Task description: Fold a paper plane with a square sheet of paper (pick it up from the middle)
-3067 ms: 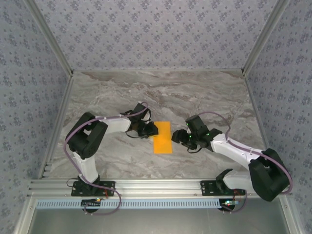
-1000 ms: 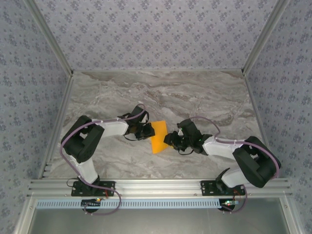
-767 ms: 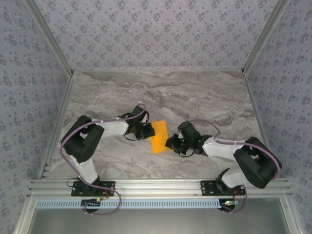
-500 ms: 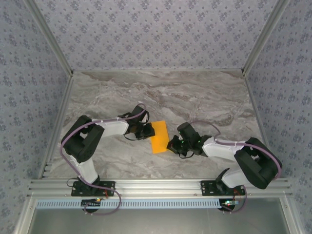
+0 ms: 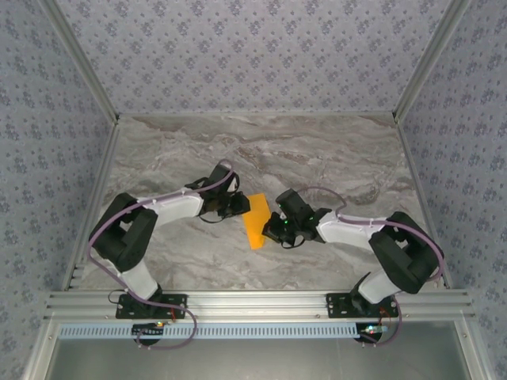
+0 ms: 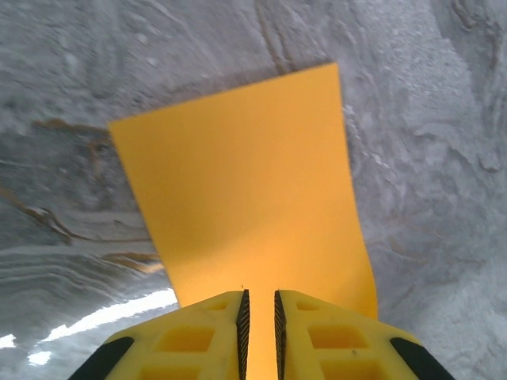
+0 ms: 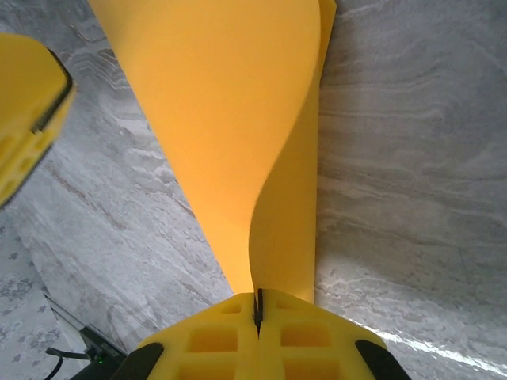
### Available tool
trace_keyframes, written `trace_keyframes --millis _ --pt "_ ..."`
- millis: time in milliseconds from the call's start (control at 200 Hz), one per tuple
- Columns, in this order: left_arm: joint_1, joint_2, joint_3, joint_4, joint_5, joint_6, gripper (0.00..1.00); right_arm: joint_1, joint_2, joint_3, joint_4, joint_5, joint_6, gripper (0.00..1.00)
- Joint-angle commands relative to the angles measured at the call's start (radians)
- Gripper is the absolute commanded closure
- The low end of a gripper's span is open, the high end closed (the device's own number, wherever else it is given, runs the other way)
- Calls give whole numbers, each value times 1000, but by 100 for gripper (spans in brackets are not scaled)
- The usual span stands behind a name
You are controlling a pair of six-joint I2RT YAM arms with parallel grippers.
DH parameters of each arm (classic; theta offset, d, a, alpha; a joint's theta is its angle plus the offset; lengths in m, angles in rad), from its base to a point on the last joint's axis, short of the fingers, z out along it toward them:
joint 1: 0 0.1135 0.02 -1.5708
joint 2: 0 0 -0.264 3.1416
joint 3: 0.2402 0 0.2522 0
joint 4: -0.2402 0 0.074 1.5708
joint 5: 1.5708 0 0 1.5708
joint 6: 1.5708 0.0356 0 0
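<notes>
The square sheet of paper (image 5: 255,222) is bright orange and sits mid-table as a narrow strip, its right side raised. My right gripper (image 5: 272,229) reaches it from the right. In the right wrist view that gripper (image 7: 257,293) is shut on the paper's (image 7: 238,119) edge, and the sheet curls up and away from the jaws. My left gripper (image 5: 241,207) is at the sheet's left side. In the left wrist view its jaws (image 6: 259,294) stand a narrow gap apart over the near edge of the paper (image 6: 238,198), with orange showing through the gap.
The grey marble table (image 5: 317,158) stretches bare beyond and on both sides of the arms. Patterned walls close it in on three sides. An aluminium rail (image 5: 253,305) with the arm bases runs along the near edge.
My right gripper has slid left onto the paper's right edge and shut on it, and that edge has lifted. The left jaws are as far apart as before and the left arm has stretched out further.
</notes>
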Motion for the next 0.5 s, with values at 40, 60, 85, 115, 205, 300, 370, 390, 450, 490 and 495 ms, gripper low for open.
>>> trace_keyframes --millis 40,60,85,115,205,300,370,390,450,490,495 --pt "11 69 37 -32 -14 28 82 13 36 46 -23 10 -29 100" --pt "10 76 39 -31 -10 27 82 15 41 48 -13 7 -30 100" --pt "10 85 42 -30 -5 29 82 17 47 49 3 4 -29 100" --pt "11 93 43 -30 -1 28 83 19 53 52 21 1 -28 100" --pt "10 113 45 -31 4 32 83 22 74 55 74 -6 -28 100" --pt "11 120 42 -36 5 34 84 24 99 56 127 -9 -28 100" --pt "11 121 40 -37 6 38 84 26 112 52 176 -8 -26 100" --pt "10 123 42 -40 6 39 84 25 116 52 189 -9 -24 100" --pt "11 123 42 -43 5 42 84 28 125 53 217 -4 -27 100" --pt "11 124 42 -44 5 43 84 28 130 53 228 -1 -29 100" --pt "10 124 43 -44 5 43 84 29 130 53 229 0 -28 100"
